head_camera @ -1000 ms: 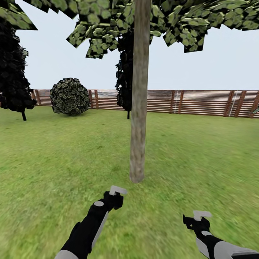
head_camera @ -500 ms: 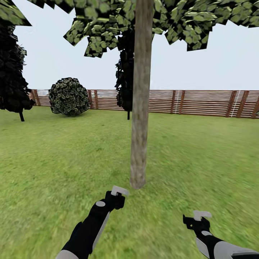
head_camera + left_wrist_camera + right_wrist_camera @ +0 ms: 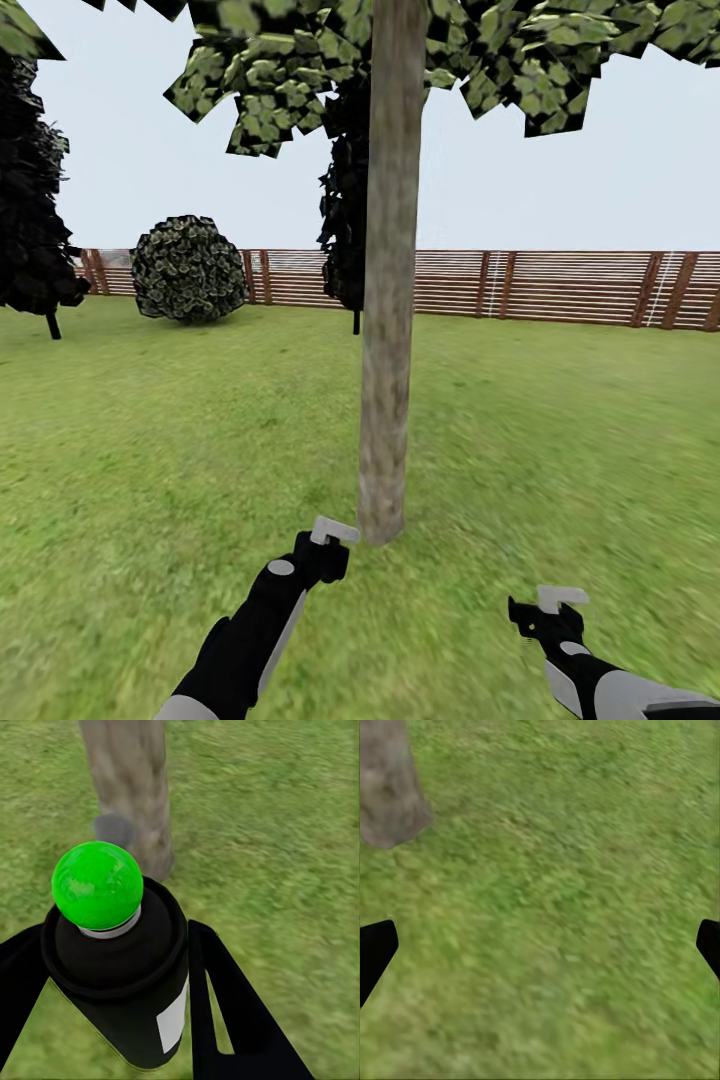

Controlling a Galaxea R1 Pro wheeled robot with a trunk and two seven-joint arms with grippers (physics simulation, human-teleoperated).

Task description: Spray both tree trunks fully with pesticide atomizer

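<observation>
Trunk (image 3: 388,300) nearer now, atomizer (image 3: 124,967) seemingly clamped in left jaws

Green lawn (image 3: 150,450); brown slat fence (image 3: 570,287); round bush (image 3: 188,268); pale sky (image 3: 600,190).

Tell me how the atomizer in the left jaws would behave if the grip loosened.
The atomizer looks smooth and round-bodied, so it would probably slip straight down, then roll on the grass. It seems rigid, likely not fragile. The left gripper clamps its sides only, with nothing visibly supporting it underneath.
</observation>
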